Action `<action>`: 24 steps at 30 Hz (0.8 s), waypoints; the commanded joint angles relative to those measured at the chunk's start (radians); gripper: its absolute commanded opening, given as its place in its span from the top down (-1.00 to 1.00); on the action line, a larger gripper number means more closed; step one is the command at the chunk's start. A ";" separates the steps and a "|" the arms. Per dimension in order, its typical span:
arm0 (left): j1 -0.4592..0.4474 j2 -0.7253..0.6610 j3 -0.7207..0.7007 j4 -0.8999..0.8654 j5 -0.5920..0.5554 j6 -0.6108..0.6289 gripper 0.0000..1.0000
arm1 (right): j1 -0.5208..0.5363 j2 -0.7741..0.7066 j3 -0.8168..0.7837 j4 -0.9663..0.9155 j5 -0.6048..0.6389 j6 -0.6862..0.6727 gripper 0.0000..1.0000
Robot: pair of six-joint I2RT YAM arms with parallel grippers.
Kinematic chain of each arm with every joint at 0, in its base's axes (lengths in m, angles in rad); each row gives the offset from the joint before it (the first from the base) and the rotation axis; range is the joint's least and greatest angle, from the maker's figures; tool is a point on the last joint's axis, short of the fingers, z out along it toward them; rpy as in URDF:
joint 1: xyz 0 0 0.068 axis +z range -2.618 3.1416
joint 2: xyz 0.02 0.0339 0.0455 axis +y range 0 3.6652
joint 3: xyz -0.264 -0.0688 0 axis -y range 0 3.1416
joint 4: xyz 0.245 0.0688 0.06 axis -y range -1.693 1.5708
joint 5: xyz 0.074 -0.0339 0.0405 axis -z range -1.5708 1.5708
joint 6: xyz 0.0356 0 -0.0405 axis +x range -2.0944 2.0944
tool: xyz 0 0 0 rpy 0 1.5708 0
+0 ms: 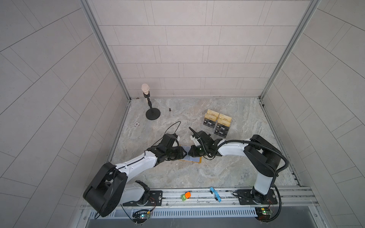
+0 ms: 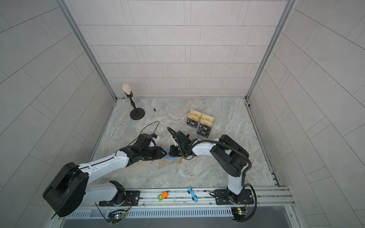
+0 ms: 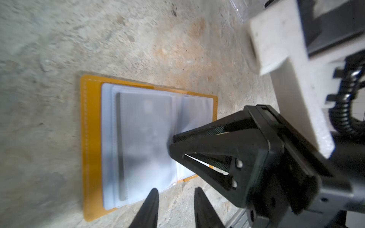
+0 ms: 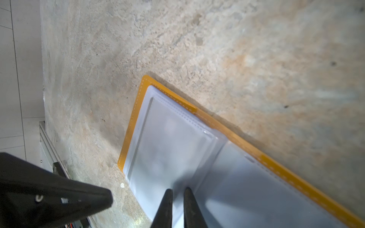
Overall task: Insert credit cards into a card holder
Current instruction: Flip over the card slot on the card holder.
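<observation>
The card holder (image 1: 197, 160) (image 2: 175, 160) lies open on the stone table, mustard-yellow cover (image 3: 90, 138) (image 4: 134, 122) down and frosted sleeves up. No credit card shows through the sleeve on either page. At the holder's spine, my right gripper (image 1: 189, 153) (image 2: 171, 152) (image 3: 171, 143) (image 4: 178, 189) has its jaws nearly together. My left gripper (image 1: 185, 155) (image 2: 165, 153) (image 3: 175, 190) hovers open at the holder's near edge, with only table between its fingers. Black Vip credit cards (image 1: 209, 123) (image 2: 192, 123) stand behind.
A clear tiered stand (image 1: 229, 120) (image 2: 212, 120) with gold and black cards sits at the back right. At the back left are a microphone on a round base (image 1: 152, 114) and a small dark screw (image 1: 169, 109). Orange-green (image 1: 186, 195) and blue (image 1: 215, 194) clips rest on the front rail.
</observation>
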 commanded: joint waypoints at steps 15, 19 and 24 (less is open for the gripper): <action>0.006 0.120 0.052 -0.029 -0.074 0.025 0.45 | -0.103 -0.189 0.144 -0.461 0.056 -0.289 0.47; -0.004 0.090 0.037 -0.016 -0.087 -0.020 0.42 | -0.203 -0.221 0.288 -0.709 0.050 -0.522 0.04; -0.002 0.034 0.078 -0.040 -0.117 -0.010 0.40 | -0.317 -0.236 0.379 -0.858 0.091 -0.800 -0.02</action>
